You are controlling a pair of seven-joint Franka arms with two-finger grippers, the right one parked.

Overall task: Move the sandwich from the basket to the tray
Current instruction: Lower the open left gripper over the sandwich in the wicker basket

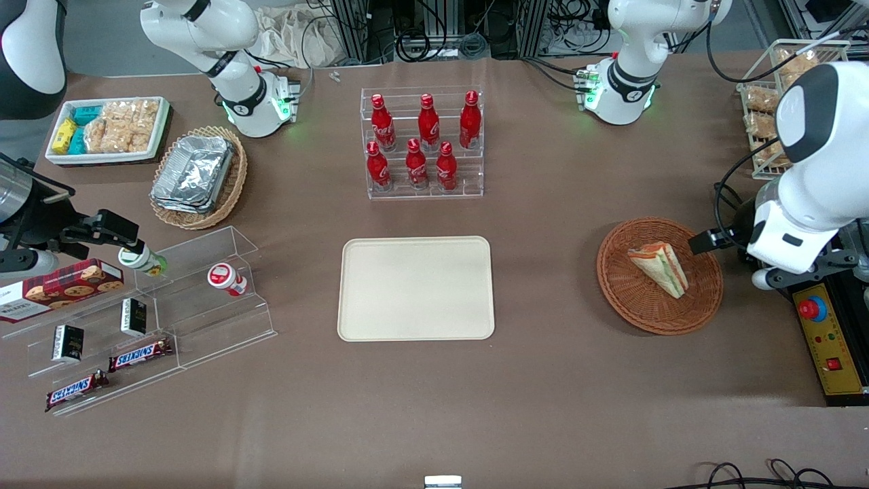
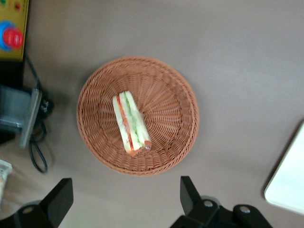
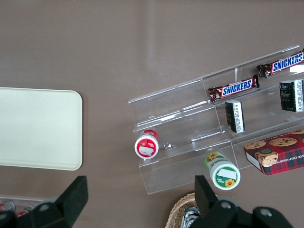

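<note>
The triangular white-bread sandwich (image 1: 658,267) (image 2: 130,124), with orange-red and green layers along its cut side, lies in the round, reddish-brown woven wicker basket (image 1: 621,292) (image 2: 171,85) toward the working arm's end of the brown table (image 1: 543,394). The black two-finger gripper (image 2: 126,202) hangs above the basket with its fingers (image 2: 189,192) spread wide apart, holding nothing; in the front view it is mostly hidden by the white arm, so its height is hard to judge. The smooth cream-beige rectangular tray (image 1: 415,288) (image 2: 287,180), round-cornered and low-rimmed, lies well apart from the basket, nearer the table's middle.
</note>
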